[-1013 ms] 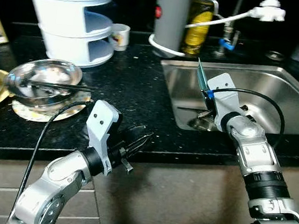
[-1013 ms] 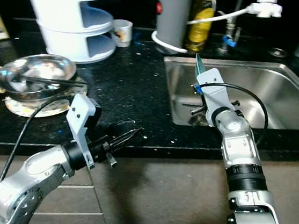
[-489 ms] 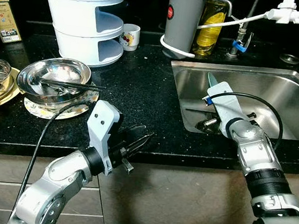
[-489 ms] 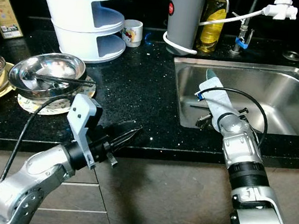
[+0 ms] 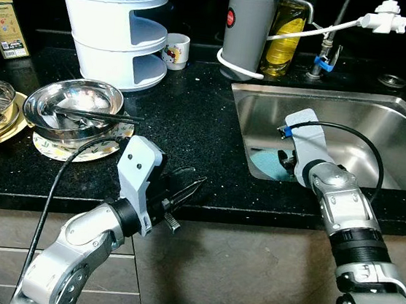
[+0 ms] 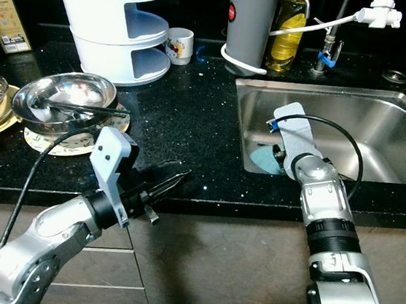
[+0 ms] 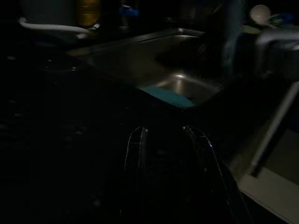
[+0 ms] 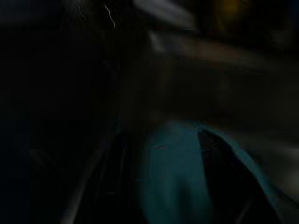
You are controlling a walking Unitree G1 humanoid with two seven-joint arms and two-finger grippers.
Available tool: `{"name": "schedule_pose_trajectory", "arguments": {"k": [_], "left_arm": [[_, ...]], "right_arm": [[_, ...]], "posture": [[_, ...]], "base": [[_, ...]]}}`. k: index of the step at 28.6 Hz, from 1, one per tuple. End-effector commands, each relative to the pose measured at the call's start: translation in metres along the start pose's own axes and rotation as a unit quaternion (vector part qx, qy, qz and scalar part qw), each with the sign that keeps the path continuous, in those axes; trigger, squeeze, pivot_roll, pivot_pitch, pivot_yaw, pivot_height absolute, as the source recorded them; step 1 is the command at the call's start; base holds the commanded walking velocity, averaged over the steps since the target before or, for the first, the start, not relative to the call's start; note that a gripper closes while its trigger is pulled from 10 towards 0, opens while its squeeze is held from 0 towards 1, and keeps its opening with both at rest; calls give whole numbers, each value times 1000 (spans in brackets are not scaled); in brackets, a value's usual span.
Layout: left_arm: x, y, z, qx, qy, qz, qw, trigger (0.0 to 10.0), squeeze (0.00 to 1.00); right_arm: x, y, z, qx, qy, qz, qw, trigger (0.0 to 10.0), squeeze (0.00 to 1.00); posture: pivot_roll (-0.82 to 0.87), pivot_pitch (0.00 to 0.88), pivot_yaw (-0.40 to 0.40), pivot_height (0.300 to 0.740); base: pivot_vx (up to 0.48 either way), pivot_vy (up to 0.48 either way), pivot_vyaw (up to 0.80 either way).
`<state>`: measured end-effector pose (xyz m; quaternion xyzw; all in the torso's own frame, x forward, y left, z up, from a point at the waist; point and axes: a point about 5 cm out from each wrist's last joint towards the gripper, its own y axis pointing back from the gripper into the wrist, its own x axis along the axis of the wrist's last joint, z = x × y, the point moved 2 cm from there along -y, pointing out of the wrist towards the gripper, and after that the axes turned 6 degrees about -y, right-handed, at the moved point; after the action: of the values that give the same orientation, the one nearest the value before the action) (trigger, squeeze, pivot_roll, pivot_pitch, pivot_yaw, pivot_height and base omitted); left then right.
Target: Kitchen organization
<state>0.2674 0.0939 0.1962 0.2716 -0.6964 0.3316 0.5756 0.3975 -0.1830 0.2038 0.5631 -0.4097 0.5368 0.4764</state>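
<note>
My right gripper point(image 5: 284, 161): fingers apart, over teal plate point(image 5: 266, 161) in sink point(image 5: 383, 117). My left gripper point(image 5: 184, 192): fingers parted, empty, above counter point(image 5: 184, 120) edge.

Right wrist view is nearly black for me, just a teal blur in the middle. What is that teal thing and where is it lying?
Observer: It is a flat teal item lying on the floor of the steel sink, in the front corner on the robot's left side.
Operator: Where is my right gripper?
Observer: The right gripper is down inside the sink, right at the teal item; its wrist mount hides the contact in the head views.
Operator: And the left arm?
Observer: The left gripper hovers at the front edge of the black counter, well left of the sink, with nothing between its fingers.
</note>
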Motion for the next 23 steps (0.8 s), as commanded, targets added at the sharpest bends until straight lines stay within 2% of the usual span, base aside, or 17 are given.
{"name": "schedule_pose_trajectory", "arguments": {"k": [1,2,3,5,9,12,14,17,18,23], "left_arm": [[-4,0,-7,23,-4,-11,1000,10000,0],[-4,0,-7,23,-4,-11,1000,10000,0],[-5,-1,-10,34,-10,-17,999,10000,0],[-6,-2,-11,38,-12,-19,999,10000,0],[-6,-2,-12,44,-12,-17,999,10000,0],[-3,-2,-16,54,-13,-11,998,10000,0],[-3,-2,-16,54,-13,-11,998,10000,0],[-1,-2,-20,64,-15,-8,998,10000,0],[2,-2,-27,89,-34,-8,995,10000,0],[1,-2,-33,112,-42,-15,993,10000,0]], "right_arm": [[28,7,-10,56,-64,93,992,10000,0],[28,7,-10,56,-64,93,992,10000,0],[35,12,-17,86,-91,128,984,10000,0],[37,14,-21,100,-105,141,979,10000,0],[50,29,-54,196,-180,202,943,10000,0],[49,37,-75,245,-199,210,925,10000,0],[49,37,-75,245,-199,210,925,10000,0],[49,40,-84,264,-209,212,918,10000,0],[47,38,-92,272,-223,197,915,10000,0],[43,37,-99,270,-230,185,916,10000,0]], "posture": [[38,0,-3,740],[38,0,-3,740],[38,0,-4,740],[38,0,-4,740],[34,0,-3,740],[34,0,-3,740],[34,0,-3,740],[38,0,-2,740],[39,0,-1,740],[40,0,0,740]], "base": [[0,0,0],[0,0,0],[0,0,0],[0,0,0],[0,0,0],[0,0,0],[0,0,0],[0,0,0],[0,0,0],[0,0,0]]}}
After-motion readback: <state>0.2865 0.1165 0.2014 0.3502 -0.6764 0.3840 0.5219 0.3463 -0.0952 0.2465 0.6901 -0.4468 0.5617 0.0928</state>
